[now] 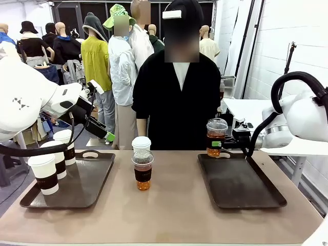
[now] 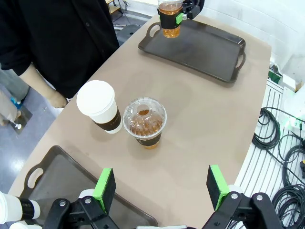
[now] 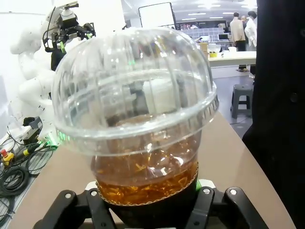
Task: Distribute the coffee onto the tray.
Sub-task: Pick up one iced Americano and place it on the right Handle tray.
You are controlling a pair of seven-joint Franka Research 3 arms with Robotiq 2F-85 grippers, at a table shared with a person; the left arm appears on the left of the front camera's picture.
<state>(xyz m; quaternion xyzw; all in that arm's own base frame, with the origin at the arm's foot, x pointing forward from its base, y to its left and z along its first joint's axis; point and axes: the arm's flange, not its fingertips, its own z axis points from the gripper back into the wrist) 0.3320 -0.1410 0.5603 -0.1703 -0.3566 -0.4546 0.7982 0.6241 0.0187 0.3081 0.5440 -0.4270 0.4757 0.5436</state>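
Left dark brown tray carries 3 tall white paper cups w/ brown sleeves; right dark brown tray is bare, so it needs its share. Clear dome-lidded cup of brown drink is upright at this tray's far left corner, right gripper clamped on its sleeve, prob. to spare the thin lid. At centre of the table wait a white paper cup and a second domed cup. Left gripper hangs above, jaws wide apart.
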